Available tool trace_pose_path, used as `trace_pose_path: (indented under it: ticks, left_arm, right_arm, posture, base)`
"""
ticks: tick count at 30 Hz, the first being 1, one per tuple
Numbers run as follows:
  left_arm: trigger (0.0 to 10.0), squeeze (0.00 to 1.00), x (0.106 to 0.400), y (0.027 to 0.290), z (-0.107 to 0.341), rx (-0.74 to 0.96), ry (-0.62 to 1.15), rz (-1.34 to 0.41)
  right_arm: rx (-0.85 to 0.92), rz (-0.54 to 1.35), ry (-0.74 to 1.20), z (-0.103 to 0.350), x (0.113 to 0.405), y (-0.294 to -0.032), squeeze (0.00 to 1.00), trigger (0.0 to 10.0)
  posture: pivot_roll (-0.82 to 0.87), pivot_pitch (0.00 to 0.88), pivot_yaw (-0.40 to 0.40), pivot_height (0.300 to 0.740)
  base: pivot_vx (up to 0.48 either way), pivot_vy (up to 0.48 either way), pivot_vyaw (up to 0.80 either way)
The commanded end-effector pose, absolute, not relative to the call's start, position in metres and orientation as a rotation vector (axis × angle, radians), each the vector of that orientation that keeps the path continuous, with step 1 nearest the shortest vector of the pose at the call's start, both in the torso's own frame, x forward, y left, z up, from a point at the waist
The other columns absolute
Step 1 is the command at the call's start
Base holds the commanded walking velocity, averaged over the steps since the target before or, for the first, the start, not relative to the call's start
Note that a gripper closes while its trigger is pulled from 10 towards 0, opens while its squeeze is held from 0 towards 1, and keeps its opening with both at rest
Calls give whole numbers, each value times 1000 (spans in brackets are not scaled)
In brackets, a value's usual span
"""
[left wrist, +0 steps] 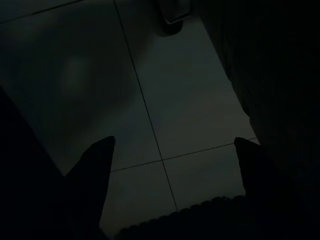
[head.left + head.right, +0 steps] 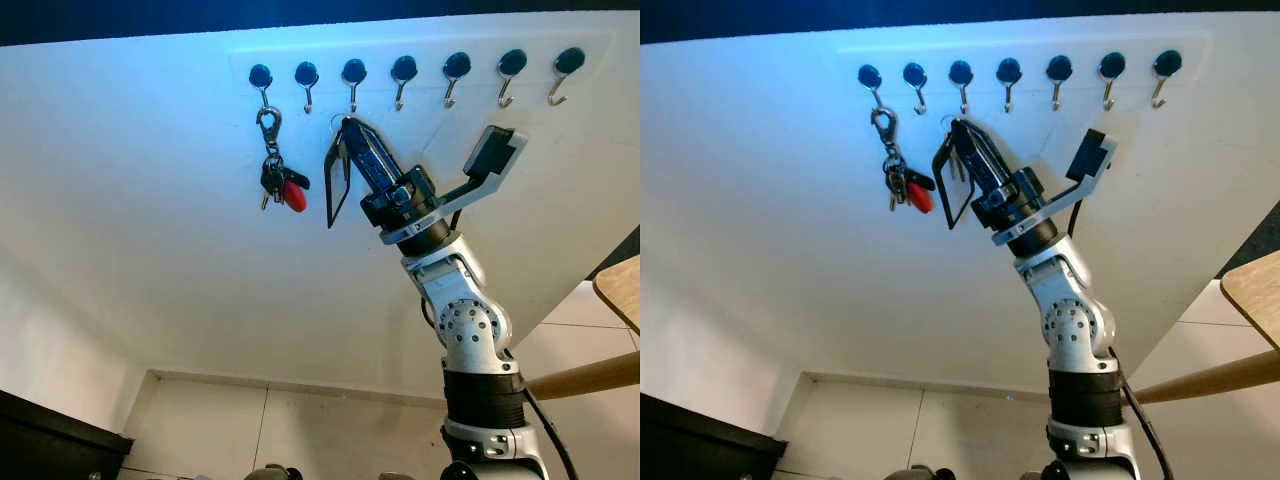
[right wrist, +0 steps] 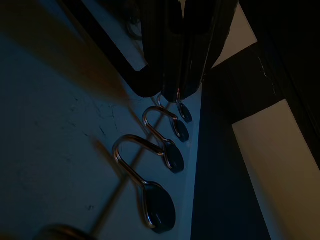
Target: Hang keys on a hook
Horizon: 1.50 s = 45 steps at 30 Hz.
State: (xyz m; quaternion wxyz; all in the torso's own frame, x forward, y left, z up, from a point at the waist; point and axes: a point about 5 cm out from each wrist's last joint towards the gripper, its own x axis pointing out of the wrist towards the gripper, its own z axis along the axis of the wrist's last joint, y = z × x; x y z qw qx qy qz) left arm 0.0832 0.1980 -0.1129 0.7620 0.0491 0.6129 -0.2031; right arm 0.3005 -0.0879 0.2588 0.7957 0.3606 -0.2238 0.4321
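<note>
A row of several metal hooks on black round bases runs along the white wall [image 2: 150, 250]. From the leftmost hook [image 2: 262, 88] hangs a bunch of keys [image 2: 279, 182] with a carabiner and a red tag. My right gripper [image 2: 346, 126] is raised to the wall just below the third hook [image 2: 353, 92], shut on a second key set. Its thin ring [image 2: 946, 122] shows at the fingertips and its black strap loop [image 2: 336, 185] dangles below. In the right wrist view the fingers [image 3: 170, 60] are pressed together, pointing along the line of hooks [image 3: 150, 200]. My left gripper [image 1: 172, 150] hangs open over dark floor tiles.
The hooks to the right of the third one, such as the far right one [image 2: 563, 80], are bare. A wooden tabletop corner [image 2: 622, 288] and a wooden leg [image 2: 590, 376] stand at the right. Dark furniture [image 2: 50, 440] sits low at the left.
</note>
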Motion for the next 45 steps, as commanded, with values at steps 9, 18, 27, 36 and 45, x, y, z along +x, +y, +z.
trace_pose_path:
  ticks: [9,18,27,36,45]
  left_arm:
    - [10000,0,103,194,-108,118,1246,-451]
    - [10000,0,103,194,-109,114,1249,-450]
    - [10000,0,103,194,-109,116,1250,-451]
    - [10000,0,103,195,-108,116,1250,-450]
    - [10000,0,102,195,-109,115,1249,-448]
  right_arm:
    - [793,931,-524,268,301,-89,0,10000]
    - [797,893,-521,267,304,-94,0,10000]
    - [794,869,-511,265,306,-96,0,10000]
    - [794,836,-481,262,309,-95,0,10000]
    - [814,840,-494,267,309,-94,0,10000]
  posture:
    - [-159,115,109,740]
    - [-159,117,112,740]
    - [-160,117,115,740]
    - [-158,118,115,740]
    - [-156,119,114,740]
  base:
    - [0,0,0]
    - [0,0,0]
    - [0,0,0]
    - [0,0,0]
    - [0,0,0]
